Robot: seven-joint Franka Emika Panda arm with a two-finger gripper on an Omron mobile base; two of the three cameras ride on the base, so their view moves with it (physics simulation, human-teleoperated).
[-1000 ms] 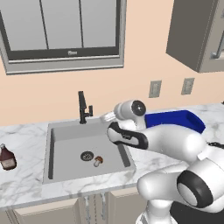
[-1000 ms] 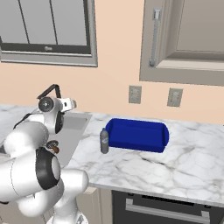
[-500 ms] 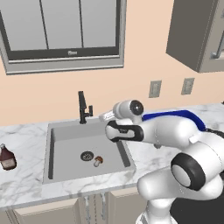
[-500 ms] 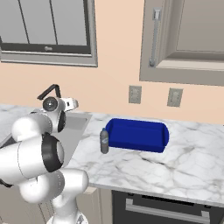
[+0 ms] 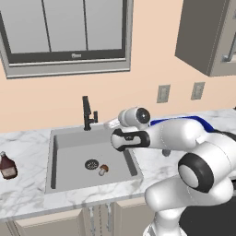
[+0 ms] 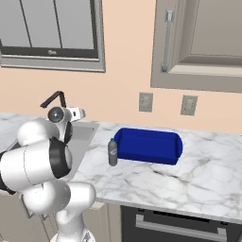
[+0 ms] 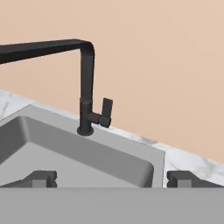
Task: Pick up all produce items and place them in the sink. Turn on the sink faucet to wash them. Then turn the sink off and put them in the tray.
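With the mushroom (image 5: pixel 103 170) lying in the sink (image 5: pixel 69 159) beside the drain, the claw (image 7: pixel 111 178) faces the faucet (image 7: pixel 87 87), fingers wide apart and empty. Risk: sweeping past that small side lever (image 7: pixel 106 112), or nudging the spout instead.

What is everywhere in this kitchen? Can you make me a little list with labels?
sink: large grey rectangular basin set in white marble
produce: small brown-capped mushroom in the basin, beside the round dark drain
faucet: slim matte-black faucet with side lever, no water seen
tray: deep blue rectangular tray on the counter
gripper: two-finger gripper open, holding nothing, facing the faucet
others: dark brown glass bottle; small grey shaker beside the tray
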